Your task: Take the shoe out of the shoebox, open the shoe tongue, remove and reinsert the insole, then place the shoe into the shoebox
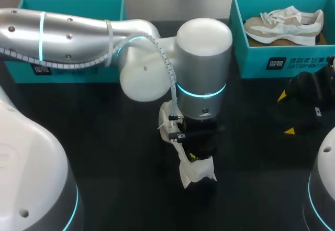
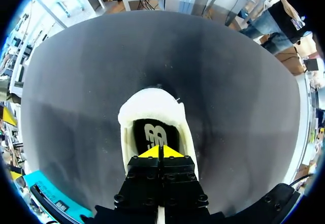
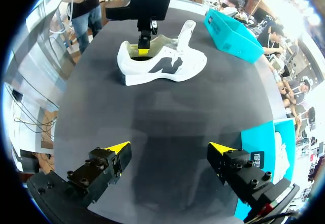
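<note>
White shoe (image 3: 162, 66), left end effector (image 3: 143, 48) at opening

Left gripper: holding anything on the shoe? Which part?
Cannot tell: left gripper is shut inside the shoe at the heel, tips at the insole, grip hidden.

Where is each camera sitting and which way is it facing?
Head: above and behind, looking down on the table; left gripper at the shoe, right gripper at the side.
Left wrist: on the left arm, looking down into the shoe past the shut left gripper.
Right wrist: on the right arm, looking across the table past the open right gripper.
Both wrist views share the shoe.
</note>
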